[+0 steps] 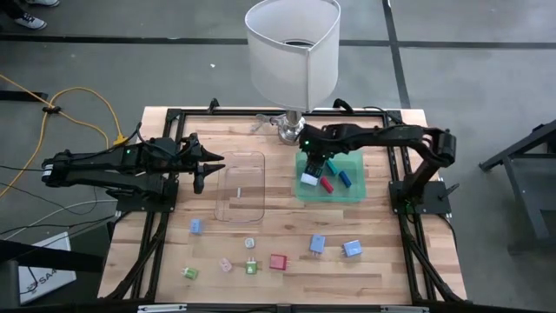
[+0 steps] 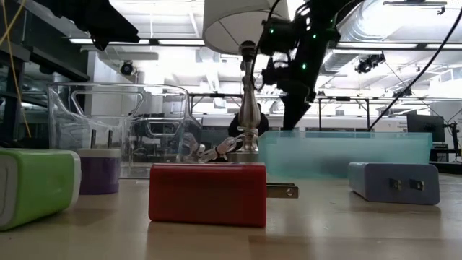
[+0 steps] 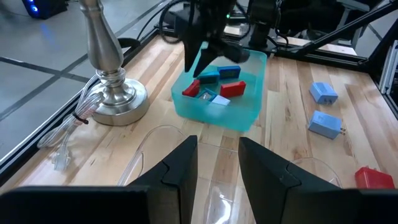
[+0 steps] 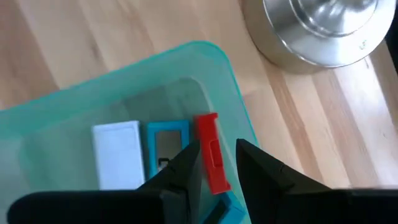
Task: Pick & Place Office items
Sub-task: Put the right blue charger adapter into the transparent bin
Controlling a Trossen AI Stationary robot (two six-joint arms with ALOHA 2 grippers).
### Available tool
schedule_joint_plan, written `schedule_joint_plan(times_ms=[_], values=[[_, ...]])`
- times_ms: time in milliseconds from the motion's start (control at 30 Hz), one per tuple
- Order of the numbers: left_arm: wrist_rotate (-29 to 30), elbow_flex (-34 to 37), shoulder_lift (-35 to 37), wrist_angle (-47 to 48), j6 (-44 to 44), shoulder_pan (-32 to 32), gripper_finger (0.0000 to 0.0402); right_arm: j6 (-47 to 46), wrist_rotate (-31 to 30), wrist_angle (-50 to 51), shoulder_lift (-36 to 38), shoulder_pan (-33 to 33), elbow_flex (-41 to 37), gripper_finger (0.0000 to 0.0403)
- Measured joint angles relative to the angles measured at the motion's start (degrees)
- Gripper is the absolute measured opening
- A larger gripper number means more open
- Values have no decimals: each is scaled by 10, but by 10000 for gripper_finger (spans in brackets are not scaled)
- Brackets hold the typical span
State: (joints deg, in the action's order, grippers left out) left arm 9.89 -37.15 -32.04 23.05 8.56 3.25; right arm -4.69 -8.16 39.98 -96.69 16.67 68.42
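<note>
Hovering over the green tray (image 1: 356, 193), your right gripper (image 4: 214, 163) is sitting with its fingers (image 4: 258, 168) only a narrow gap apart and gripping nothing. Just beyond those fingertips a red piece (image 4: 210, 151), a teal piece (image 4: 166, 144) and a white piece (image 4: 117, 154) are lying side by side on the tray floor. Beyond the tray's corner the lamp base (image 4: 323, 28) is standing on the bench (image 1: 287, 235). Your left gripper (image 3: 217, 163) is waiting above the clear tray (image 1: 241, 186), its fingers (image 3: 180, 168) slightly parted and empty, pointing toward the green tray. Well away from both sets of fingers, loose office items are lying along the bench's near side: a red block (image 1: 278, 262), pale blue blocks (image 1: 352, 249), a green one (image 1: 189, 272)
</note>
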Motion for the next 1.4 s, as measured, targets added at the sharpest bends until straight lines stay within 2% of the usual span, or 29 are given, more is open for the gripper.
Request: schedule_joint_plan(times_ms=[300, 633, 833, 1167, 1400], values=[[0, 0, 0, 0, 0, 0, 110, 2, 27, -4, 61, -19, 0, 87], [0, 0, 0, 0, 0, 0, 110, -3, 28, -4, 65, -40, 0, 87], [0, 0, 0, 0, 0, 0, 110, -57, 32, -4, 65, -43, 0, 87], [0, 0, 0, 0, 0, 0, 110, -58, 39, 0, 66, -48, 0, 87], [0, 0, 0, 0, 0, 0, 110, -57, 17, 8, 99, -62, 0, 87]])
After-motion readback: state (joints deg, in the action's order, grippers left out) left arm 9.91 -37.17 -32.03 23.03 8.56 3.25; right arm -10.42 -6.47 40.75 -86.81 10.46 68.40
